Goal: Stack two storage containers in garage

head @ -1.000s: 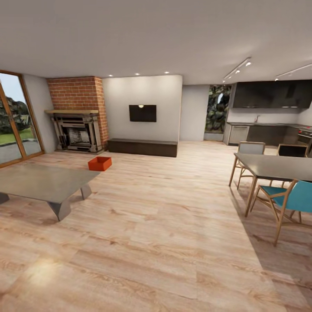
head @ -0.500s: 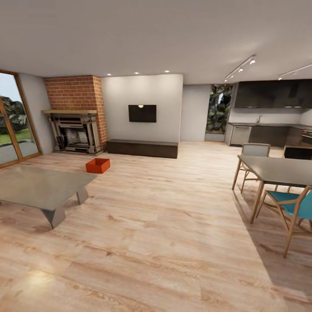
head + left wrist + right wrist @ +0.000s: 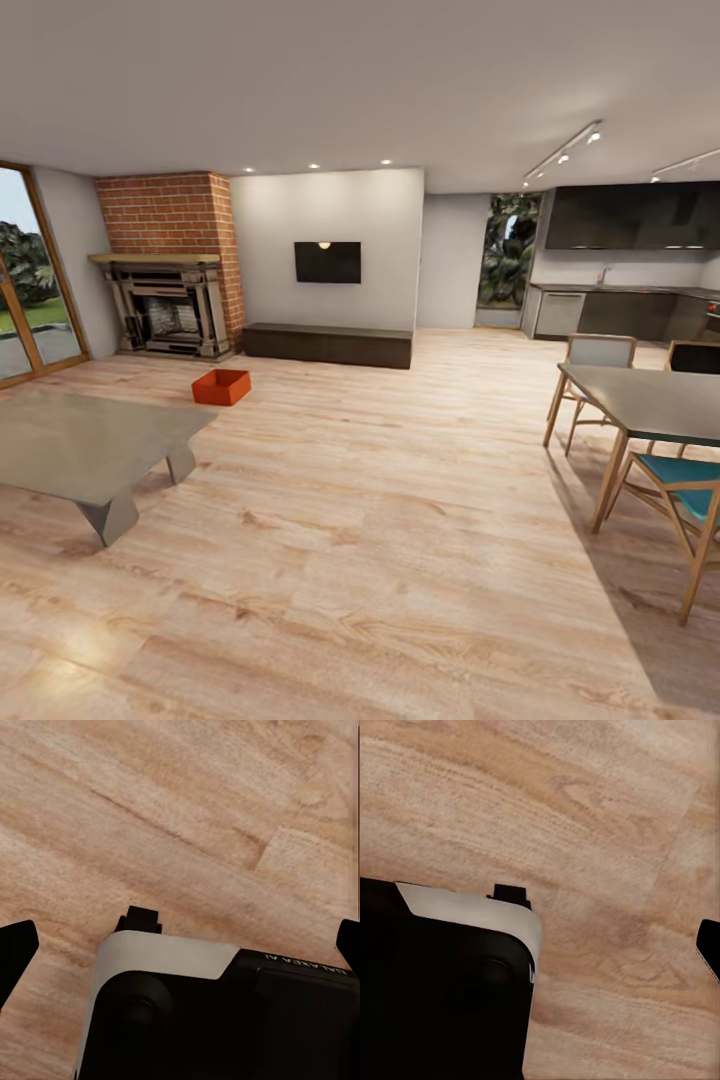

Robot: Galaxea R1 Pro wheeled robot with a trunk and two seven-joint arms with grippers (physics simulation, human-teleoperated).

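- One storage container [image 3: 222,386], an orange-red open bin, sits on the light wood-plank floor [image 3: 380,520] at centre left of the head view, in front of the brick fireplace [image 3: 170,265] and just beyond the far corner of the grey low table [image 3: 85,440]. I see one bin here.
- The step in hand looks like the drive toward that bin; nothing is picked up yet.
- To do it well: steer past the low table's corner, arrive square to the bin's long side, and stop close enough for both arms to reach its walls.
- Left gripper [image 3: 180,937]: dark finger tips show at the two side edges of the left wrist view, far apart, so the fingers are spread wide with nothing between them, above bare planks.
- Right gripper: one dark tip [image 3: 709,945] shows at the right edge of its view; I cannot tell whether these fingers are spread or closed.
- Room: glass doors [image 3: 25,280] at far left, a wall-mounted screen [image 3: 327,262] above a dark low bench [image 3: 327,345], dining table [image 3: 650,400] and chairs at right, dark kitchen behind.
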